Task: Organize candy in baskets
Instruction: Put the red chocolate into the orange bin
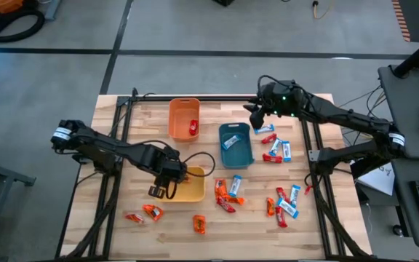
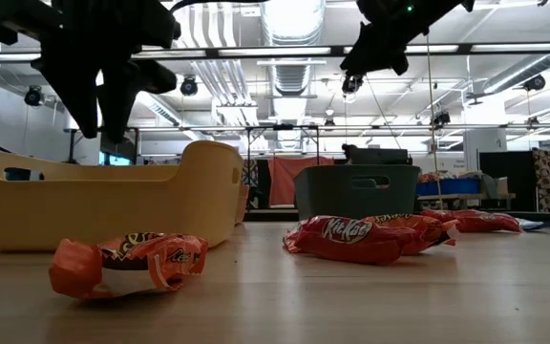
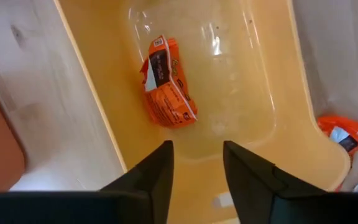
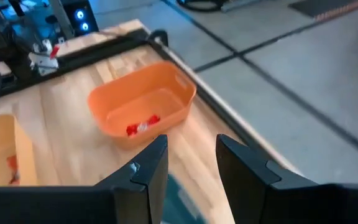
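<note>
My left gripper (image 1: 167, 175) (image 3: 197, 146) hangs open over the yellow basket (image 1: 193, 192) (image 3: 92, 112), fingers pointing down. One orange candy (image 3: 166, 84) lies flat on that basket's floor, beyond the fingertips and apart from them. My right gripper (image 1: 255, 116) (image 4: 191, 143) is raised and open above the table's far side, near the teal basket (image 1: 236, 145), with nothing between its fingers. The teal basket holds a light-blue candy (image 1: 231, 140). A red candy (image 4: 143, 124) lies in the orange basket (image 1: 184, 116) (image 4: 143, 102).
Loose candy lies on the wood: a red and orange heap (image 1: 228, 192) beside the yellow basket, a red and blue cluster (image 1: 276, 147) right of the teal basket, more at the near right (image 1: 286, 202), and orange pieces at the near left (image 1: 144, 212) (image 1: 198, 223).
</note>
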Robot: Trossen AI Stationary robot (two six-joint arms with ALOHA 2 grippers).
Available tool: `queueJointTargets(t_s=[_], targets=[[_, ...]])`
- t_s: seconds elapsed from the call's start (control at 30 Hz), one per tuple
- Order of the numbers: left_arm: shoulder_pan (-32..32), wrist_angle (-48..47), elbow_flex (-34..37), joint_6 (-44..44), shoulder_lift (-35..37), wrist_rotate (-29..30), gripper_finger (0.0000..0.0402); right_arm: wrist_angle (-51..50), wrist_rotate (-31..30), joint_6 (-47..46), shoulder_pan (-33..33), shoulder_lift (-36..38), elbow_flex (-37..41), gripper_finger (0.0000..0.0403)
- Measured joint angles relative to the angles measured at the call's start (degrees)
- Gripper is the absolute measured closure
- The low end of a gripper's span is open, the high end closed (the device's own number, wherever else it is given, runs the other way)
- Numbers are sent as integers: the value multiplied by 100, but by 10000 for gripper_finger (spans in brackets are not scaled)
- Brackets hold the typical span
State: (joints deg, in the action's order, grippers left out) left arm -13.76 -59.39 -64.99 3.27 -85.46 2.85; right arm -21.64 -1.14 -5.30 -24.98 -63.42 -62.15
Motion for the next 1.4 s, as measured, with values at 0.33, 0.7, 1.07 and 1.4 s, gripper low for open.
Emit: queueJointTargets(t_s=[0.33, 0.7, 1.07, 1.4], targets=[[-68, 1051, -354, -649, 241, 97, 280, -1438, 407, -1431, 1276, 10, -9, 275], [-459, 4365, 558, -1298, 1150, 337, 287, -3255, 265, -4611, 3539, -23, -4, 275], [-483, 5736, 1863, -1354, 2324, 1177, 287, -4240, -62, -4576, 4073, -221, 215, 275], [-483, 6740, 3013, -1438, 3059, 1888, 287, -4238, -831, -3110, 4047, -594, 501, 244]])
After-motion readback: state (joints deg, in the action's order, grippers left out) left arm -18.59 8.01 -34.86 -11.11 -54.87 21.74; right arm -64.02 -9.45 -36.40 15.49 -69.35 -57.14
